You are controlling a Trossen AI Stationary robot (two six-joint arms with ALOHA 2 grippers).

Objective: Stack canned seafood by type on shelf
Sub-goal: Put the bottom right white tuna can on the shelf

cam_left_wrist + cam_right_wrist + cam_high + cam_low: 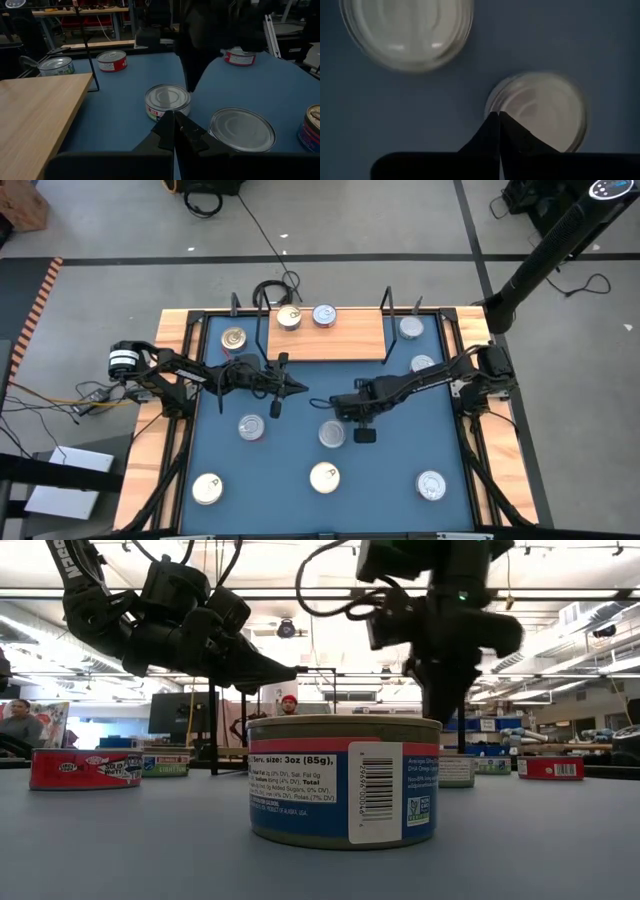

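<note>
The light-wood shelf (340, 340) lies at the table's far side, with a gold-topped can (289, 318) and a silver-topped can (324, 315) on its far edge. Other cans of seafood stand flat on the blue table, among them two (251, 427) (332, 434) at mid-table. My right gripper (340, 408) is shut and points down over a silver-topped can (540, 110), with nothing between its fingers. My left gripper (300, 388) hovers shut and nearly level, left of the right one, pointing across the table past a can (167, 100).
More cans stand near the front edge (207, 488) (324, 477) (431, 485), at the far right (411, 328) (423, 365) and at the far left (233, 338). Black wire frames (400, 305) rise at the shelf's ends. One can (345, 780) fills the middle of the low view.
</note>
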